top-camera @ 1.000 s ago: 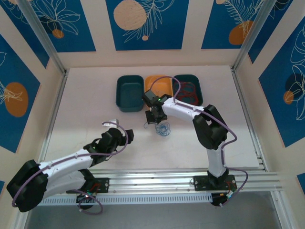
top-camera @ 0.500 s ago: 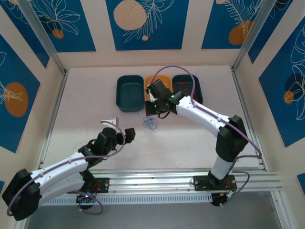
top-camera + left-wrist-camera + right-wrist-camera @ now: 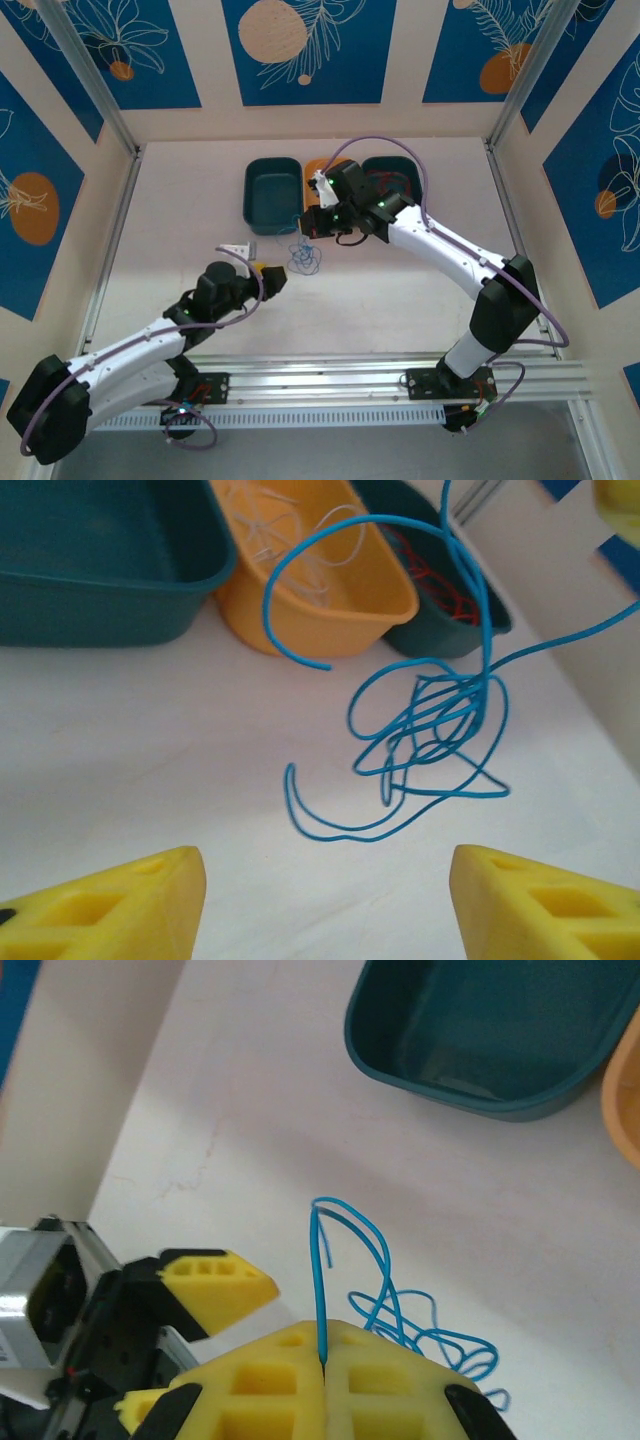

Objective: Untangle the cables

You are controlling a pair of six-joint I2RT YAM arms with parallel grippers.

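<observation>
While outstretched, right gripper (image 3: 325, 1360) on cable (image 3: 304, 258)

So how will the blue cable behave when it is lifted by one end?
Probably springy, not limp: the blue cable holds its curls, and the strand rising from the shut right hand stands by itself. It is thin, so likely very light. Its loops cross, so the whole tangle would likely come up together.

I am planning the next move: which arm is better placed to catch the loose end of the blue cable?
Probably the left: the left gripper stands open facing the blue cable, while the right gripper is shut on one strand of it.
</observation>
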